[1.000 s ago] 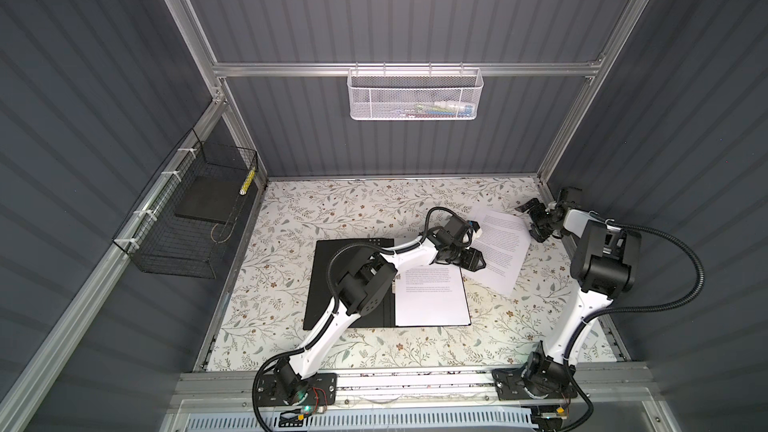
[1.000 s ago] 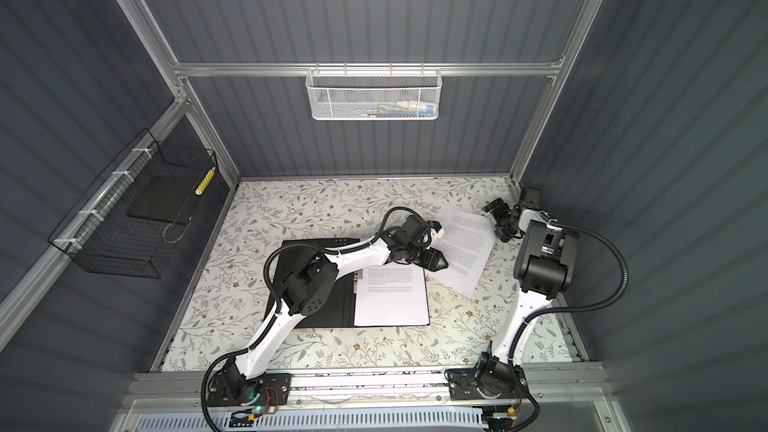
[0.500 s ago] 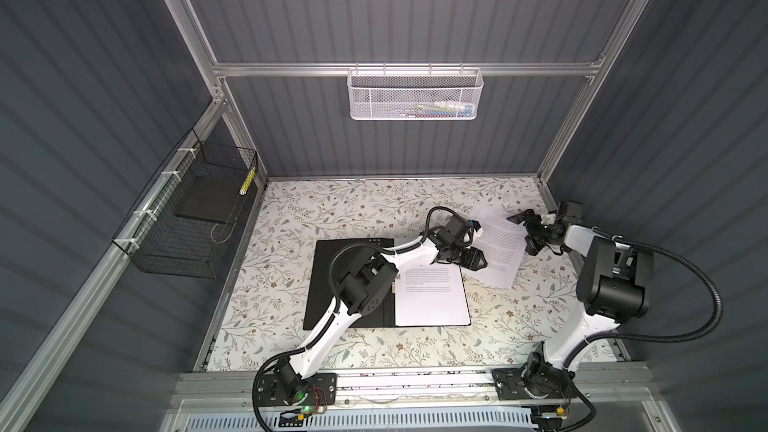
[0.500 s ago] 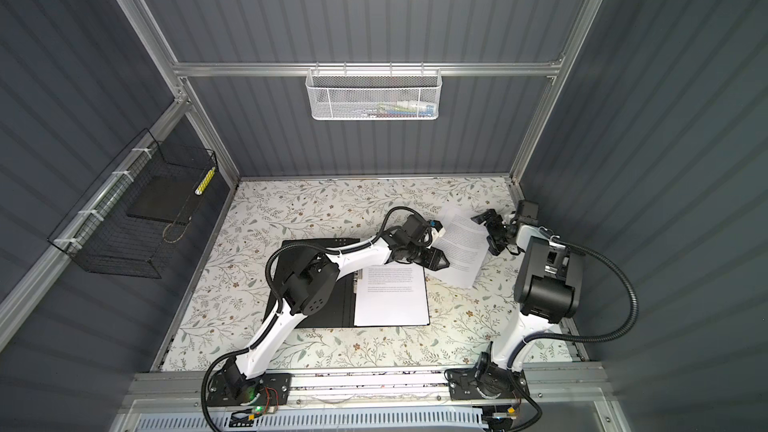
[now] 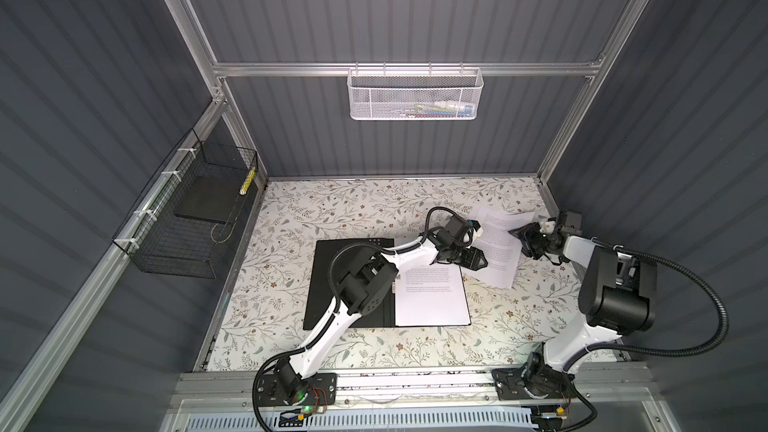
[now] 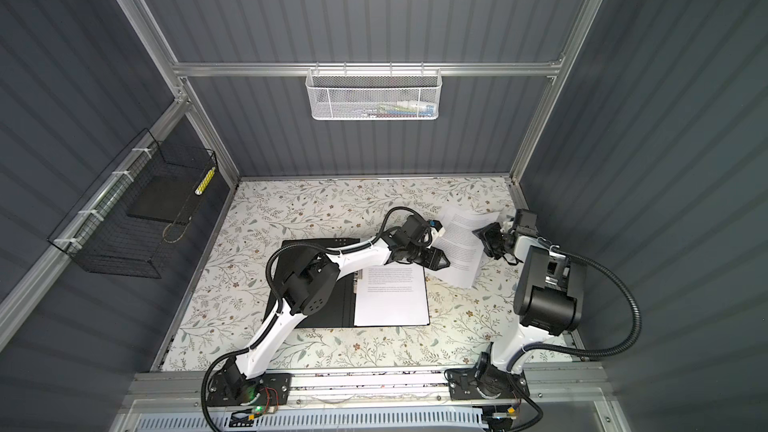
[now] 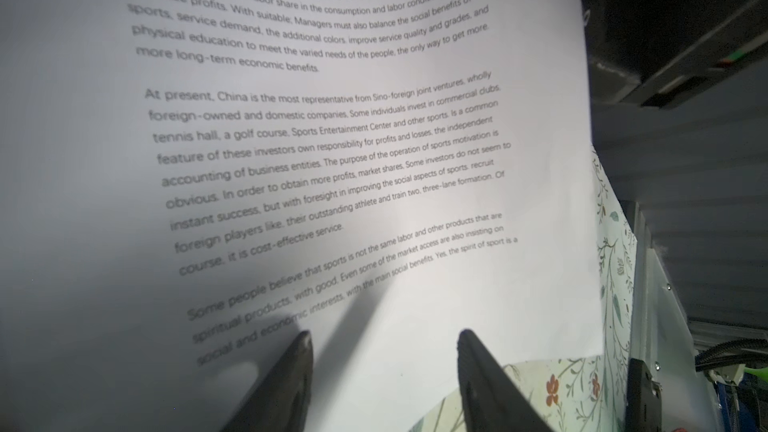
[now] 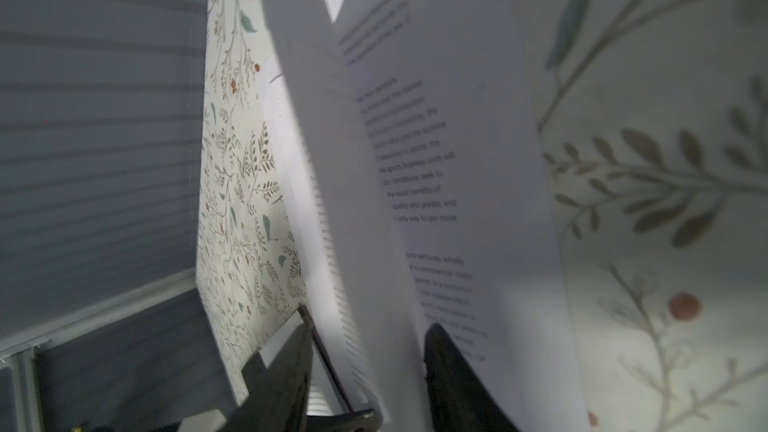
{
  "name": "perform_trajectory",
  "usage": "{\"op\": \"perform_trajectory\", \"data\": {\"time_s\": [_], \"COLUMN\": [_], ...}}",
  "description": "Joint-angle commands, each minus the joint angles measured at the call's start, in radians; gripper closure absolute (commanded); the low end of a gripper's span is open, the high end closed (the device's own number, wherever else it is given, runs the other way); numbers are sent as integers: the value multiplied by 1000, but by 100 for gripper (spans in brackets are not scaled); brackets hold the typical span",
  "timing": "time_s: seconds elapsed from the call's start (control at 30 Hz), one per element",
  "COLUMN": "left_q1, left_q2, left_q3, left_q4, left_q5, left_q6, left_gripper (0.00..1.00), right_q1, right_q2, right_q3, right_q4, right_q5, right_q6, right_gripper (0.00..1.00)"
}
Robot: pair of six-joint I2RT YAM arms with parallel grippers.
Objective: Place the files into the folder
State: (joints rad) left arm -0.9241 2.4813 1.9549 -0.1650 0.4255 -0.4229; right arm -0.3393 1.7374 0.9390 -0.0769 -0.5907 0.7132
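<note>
— Top views? Floral table [image 5: 332, 201], folder [image 5: 326, 284] open at centre, black inside up, one printed sheet [image 5: 432, 301] on its right half.
— Loose sheets [image 5: 498, 243] just beyond, far right.
— Left gripper [image 7: 384, 334]?
— Clear only from its wrist: jaws apart, tips down on the text.
— Right gripper [image 8: 370, 320]?
— Astride a raised sheet edge. Not pinched yet.

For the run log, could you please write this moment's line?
left end effector: open, on loose printed white paper sheets | right end effector: open, straddling their raised edge | open black folder: one sheet filed
</note>
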Motion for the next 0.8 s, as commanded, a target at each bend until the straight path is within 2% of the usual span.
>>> {"op": "perform_trajectory", "data": {"time_s": [0.0,0.1,0.17,0.2,0.4,0.5,0.63,0.67,0.77], "left_q1": [-4,0,4,8,21,32,63,75,113], "left_q2": [12,2,-5,-13,-111,-209,-348,-385,-478], "left_q3": [-31,-31,-31,-29,44,17,-94,-140,-278], "left_q4": [-41,-31,-21,-14,29,121,258,304,427], "left_q5": [10,24,45,60,140,167,208,227,291], "left_q6": [-14,-18,-21,-26,0,4,-11,-24,-75], "left_gripper": [42,42,41,40,30,23,9,1,0], "right_q1": [4,6,6,6,6,6,7,7,8], "right_q2": [-60,-100,-119,-127,-221,-270,-317,-331,-376], "right_q3": [-56,-98,-119,-125,-150,-139,-122,-116,-99], "right_q4": [26,42,50,52,95,79,70,66,51], "right_q5": [23,23,34,37,17,7,-32,-38,-34], "right_q6": [8,7,1,-3,0,2,13,14,22], "right_gripper": [68,82,98,100,100,100,100,100,100]}}
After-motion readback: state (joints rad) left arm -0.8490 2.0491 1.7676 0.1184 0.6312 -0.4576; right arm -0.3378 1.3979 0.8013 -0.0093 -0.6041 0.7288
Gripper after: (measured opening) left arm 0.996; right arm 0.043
